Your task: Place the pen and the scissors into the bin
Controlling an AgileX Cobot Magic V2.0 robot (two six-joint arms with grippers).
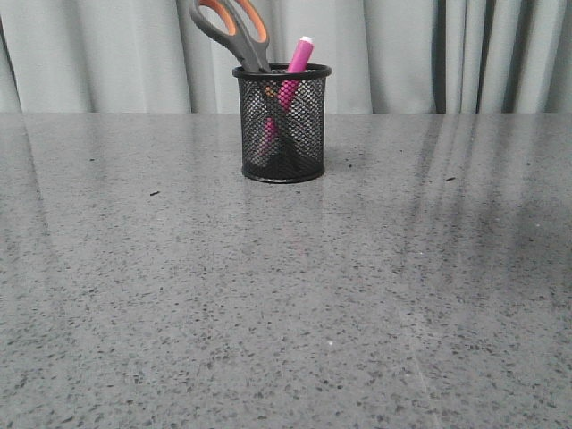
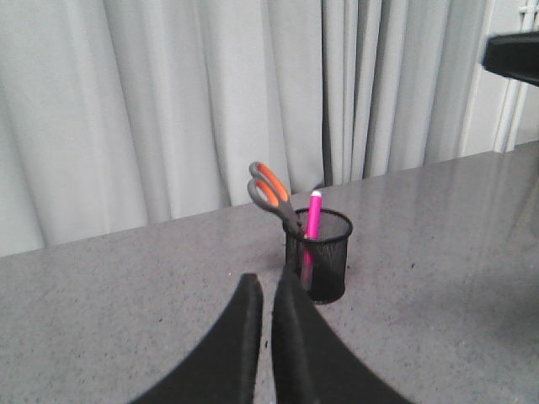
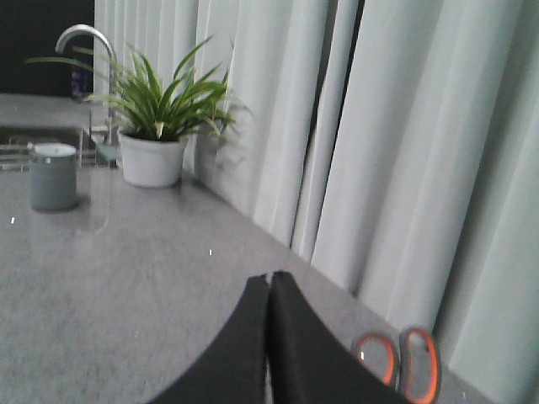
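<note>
The black wire-mesh bin (image 1: pixel 282 134) stands upright on the grey table, far centre. The scissors (image 1: pixel 234 31) stand in it blades down, their grey and orange handles sticking out and leaning left. The magenta pen (image 1: pixel 297 58) stands in it too, its whitish cap above the rim. Neither gripper shows in the front view. In the left wrist view my left gripper (image 2: pixel 268 282) is shut and empty, short of the bin (image 2: pixel 324 252), the scissors (image 2: pixel 271 189) and the pen (image 2: pixel 314 215). My right gripper (image 3: pixel 269 278) is shut and empty; the scissors handles (image 3: pixel 397 364) show beside it.
A grey curtain (image 1: pixel 402 54) hangs right behind the table. In the right wrist view a potted plant (image 3: pixel 156 126), a grey cup (image 3: pixel 53 175) and a faucet (image 3: pixel 80 38) stand far off. A dark object (image 2: pixel 514 55) sits in one corner of the left wrist view.
</note>
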